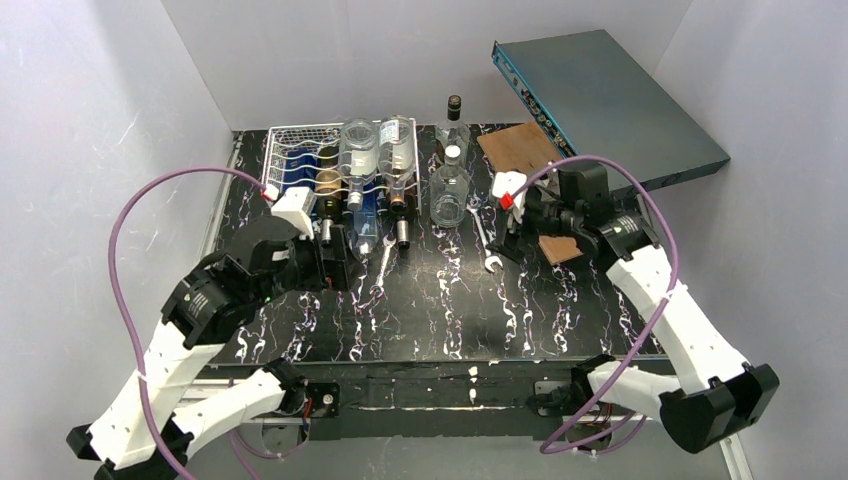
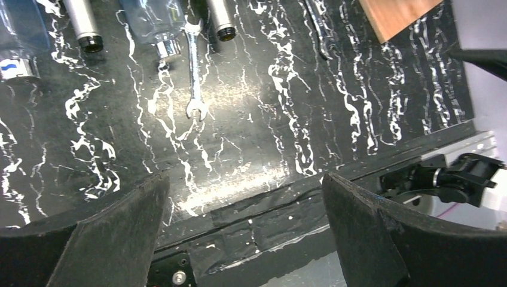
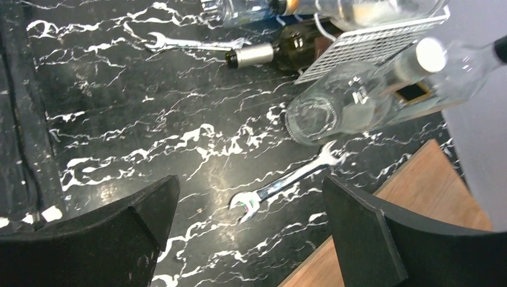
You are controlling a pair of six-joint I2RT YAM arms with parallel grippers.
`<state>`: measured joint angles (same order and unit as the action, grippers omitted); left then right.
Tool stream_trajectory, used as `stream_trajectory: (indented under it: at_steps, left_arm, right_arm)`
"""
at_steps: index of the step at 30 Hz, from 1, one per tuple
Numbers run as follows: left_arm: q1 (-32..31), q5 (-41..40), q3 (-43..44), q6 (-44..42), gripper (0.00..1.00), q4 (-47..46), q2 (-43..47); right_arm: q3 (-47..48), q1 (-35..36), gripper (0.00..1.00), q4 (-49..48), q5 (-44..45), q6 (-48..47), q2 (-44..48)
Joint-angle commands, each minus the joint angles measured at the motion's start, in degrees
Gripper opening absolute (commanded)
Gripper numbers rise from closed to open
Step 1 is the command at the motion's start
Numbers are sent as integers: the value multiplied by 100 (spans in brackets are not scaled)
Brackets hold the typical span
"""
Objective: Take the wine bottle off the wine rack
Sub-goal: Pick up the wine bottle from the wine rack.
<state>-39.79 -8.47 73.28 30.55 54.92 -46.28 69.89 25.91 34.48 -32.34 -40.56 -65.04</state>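
Left gripper: jaws spread wide, nothing between them. It hung low just in front of the wine rack, by the necks sticking out of the rack's near side. Right gripper: also spread and empty, off the rack's right side, over a wrench.

Wine bottle: taken to be the dark one lying in the rack, cap toward the arms, nearest the left gripper. A second dark bottle lay further right in the rack; which one the task means could not be told.

Step in hand, as judged: approach and grip. Set the jaws across the neck just behind the cap. Draw the bottle out along its own axis toward the rack's near side, lifting only enough to clear the wavy wire. Risks are nudging the neighbouring clear bottle and catching the other wrench, which lay in front of the rack.

Contents: about six bottles lay in the rack, in two layers in its right part, and its left rows held bottles too. Two upright bottles stood just right of the rack. The clear glass looked empty; the dark bottles' fill was hidden.
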Motion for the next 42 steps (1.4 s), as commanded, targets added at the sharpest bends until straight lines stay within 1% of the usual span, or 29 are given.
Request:
stream_trajectory:
  at_steps: [1, 6, 10, 13, 16, 19, 22, 25, 29, 34, 42]
  left_arm:
    - [30, -410, 259, -395, 98, 225, -313]
    - [33, -577, 243, -632, 98, 11, -646]
    - [33, -732, 102, -775, 98, -341, -765]
    - [72, -819, -86, -862, 98, -672, -799]
    - [176, -808, -229, -891, 98, -941, -848]
    - [363, -727, -327, -897, 98, -1235, -944]
    - [621, -555, -349, -932, 98, -1559, -1105]
    - [921, -383, -305, -979, 98, -1852, -1363]
    - [1360, -95, -183, -998, 98, -2165, -1873]
    - [1731, 135, -388, -1312, 97, -3073, -2370]
    - [2341, 459, -605, -1503, 98, -4120, -3151]
  right_arm:
    - [-583, -175, 98, 308, -205, -115, 475]
    - [-1152, -244, 98, 450, -26, -49, 883]
    - [-1308, -244, 98, 744, 325, -68, 944]
    - [-1235, -240, 98, 1281, 595, -87, 782]
    - [-1075, -203, 98, 1785, 1075, -140, 457]
    - [-992, -188, 98, 2066, 1189, -91, 182]
    - [-1256, -174, 98, 1738, 988, 144, 247]
    - [-1605, -174, 98, 992, 923, 526, 313]
    - [-2156, -174, 98, 70, 597, 980, 400]
    - [-2573, -226, 98, -396, 268, 889, 488]
    - [-2723, -253, 98, -450, 237, 697, 586]
